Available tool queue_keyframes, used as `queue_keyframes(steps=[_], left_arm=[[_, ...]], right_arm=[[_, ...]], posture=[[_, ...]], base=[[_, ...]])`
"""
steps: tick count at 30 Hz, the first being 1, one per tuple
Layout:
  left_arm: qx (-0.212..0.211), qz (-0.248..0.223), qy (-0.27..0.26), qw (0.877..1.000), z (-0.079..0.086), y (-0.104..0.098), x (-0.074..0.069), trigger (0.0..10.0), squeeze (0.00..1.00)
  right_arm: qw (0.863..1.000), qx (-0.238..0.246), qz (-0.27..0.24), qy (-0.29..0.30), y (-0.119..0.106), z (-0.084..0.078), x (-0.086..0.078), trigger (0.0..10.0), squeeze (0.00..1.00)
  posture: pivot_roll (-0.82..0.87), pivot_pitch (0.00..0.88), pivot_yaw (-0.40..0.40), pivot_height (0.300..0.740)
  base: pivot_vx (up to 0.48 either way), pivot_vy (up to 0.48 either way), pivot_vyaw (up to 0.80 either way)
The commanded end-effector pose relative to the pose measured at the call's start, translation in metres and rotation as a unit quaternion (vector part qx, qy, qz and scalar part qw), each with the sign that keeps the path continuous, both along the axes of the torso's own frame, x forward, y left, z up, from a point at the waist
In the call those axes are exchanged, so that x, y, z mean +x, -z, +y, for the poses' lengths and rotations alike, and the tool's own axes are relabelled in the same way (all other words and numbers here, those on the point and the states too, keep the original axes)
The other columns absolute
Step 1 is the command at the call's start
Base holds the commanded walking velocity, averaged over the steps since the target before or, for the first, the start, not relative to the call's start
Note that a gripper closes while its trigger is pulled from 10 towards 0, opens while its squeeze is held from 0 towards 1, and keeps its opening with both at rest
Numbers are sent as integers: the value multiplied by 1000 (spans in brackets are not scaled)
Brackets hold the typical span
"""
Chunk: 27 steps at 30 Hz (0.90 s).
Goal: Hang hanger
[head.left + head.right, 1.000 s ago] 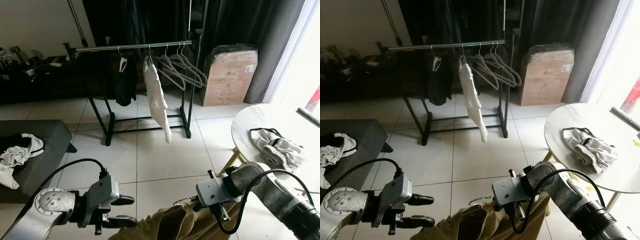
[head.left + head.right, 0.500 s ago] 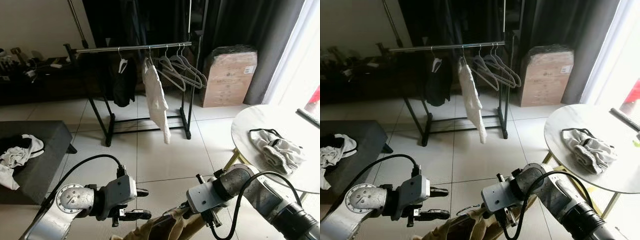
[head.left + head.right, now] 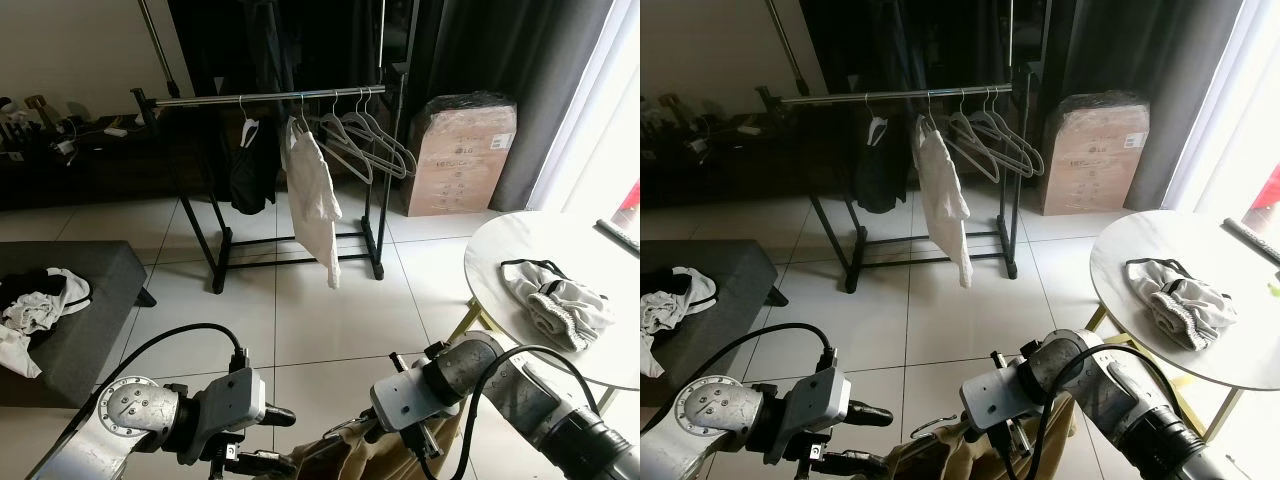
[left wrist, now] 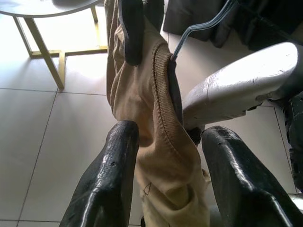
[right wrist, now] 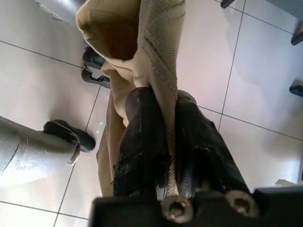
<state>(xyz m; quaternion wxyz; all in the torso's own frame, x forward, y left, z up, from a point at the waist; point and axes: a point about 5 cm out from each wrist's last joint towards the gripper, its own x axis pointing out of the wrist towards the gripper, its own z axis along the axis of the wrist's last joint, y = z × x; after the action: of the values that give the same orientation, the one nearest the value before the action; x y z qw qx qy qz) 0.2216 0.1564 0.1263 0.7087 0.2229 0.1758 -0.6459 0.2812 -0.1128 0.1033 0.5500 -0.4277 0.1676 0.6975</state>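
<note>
Right claw point(image 5: 163, 137) is clamped tight on the tan garment point(image 4: 156, 142), cloth pinched between its fingers, low over the tiled floor point(image 3: 330, 310). Left claw point(image 4: 168, 156) sits wide apart, straddling that garment; the hanger point(image 4: 201, 26) hook pokes out just above. Clothes rail point(image 3: 270, 96) stands well ahead.

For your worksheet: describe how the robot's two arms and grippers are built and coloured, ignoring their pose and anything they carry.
Both arms are silver-grey metal with rounded joint housings and a black cable looping along each. The left gripper has two long, glossy black, rounded fingers. The right gripper has the same two black fingers, worn and scuffed, on a black base with two screw heads.
</note>
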Motion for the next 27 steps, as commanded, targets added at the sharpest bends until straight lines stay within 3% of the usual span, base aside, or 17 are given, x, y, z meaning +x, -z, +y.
queue_keyframes(steps=[1, 12, 26, 27], left_arm=[[18, -7, 0, 1000, 1, 3, 0, 10000, 0], [-10, -19, -12, 1000, -18, 9, 2, 10000, 0], [-9, -43, -21, 999, -24, 10, 2, 10000, 0], [-10, -44, -22, 999, -25, 10, 3, 9373, 0]], right_arm=[[1000, 18, -6, -10, -7, 6, 1, 0, 0], [999, 32, 4, -23, -14, 16, 1, 0, 0], [998, 45, 5, -34, -22, 27, 3, 0, 0], [998, 45, 5, -34, -22, 27, 3, 0, 0]], posture=[[-46, 70, 34, 740], [-54, 80, 28, 740], [-47, 95, 24, 740], [-47, 95, 24, 740]], base=[[0, 0, 0], [0, 0, 0], [0, 0, 0], [0, 0, 0]])
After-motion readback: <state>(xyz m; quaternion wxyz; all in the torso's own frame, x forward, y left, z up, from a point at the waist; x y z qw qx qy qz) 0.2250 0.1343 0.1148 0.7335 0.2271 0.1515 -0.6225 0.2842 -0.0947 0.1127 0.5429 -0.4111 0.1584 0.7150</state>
